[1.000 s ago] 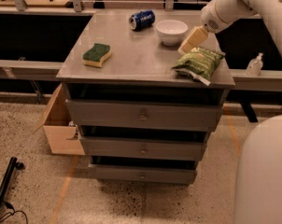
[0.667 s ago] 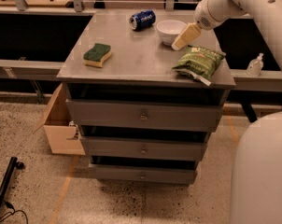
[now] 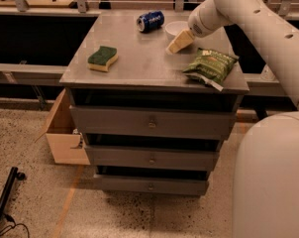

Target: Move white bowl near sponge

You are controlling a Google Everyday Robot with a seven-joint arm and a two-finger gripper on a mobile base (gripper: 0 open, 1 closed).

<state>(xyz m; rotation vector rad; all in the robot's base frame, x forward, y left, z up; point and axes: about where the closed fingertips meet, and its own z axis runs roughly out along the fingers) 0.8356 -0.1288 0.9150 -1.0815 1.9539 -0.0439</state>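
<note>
White bowl (image 3: 174,28) just behind the gripper (image 3: 178,43)

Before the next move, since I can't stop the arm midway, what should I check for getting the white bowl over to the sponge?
1. The white bowl sits upright near the table's far edge: ok.
2. The gripper is right in front of the bowl, hiding part of it; no hold on the bowl yet: not ok.
3. The sponge lies flat at front left, nothing on it: ok.
4. The table is bare between bowl and sponge: ok.
5. The blue can lies close to the bowl's left and could get nudged: not ok.
</note>
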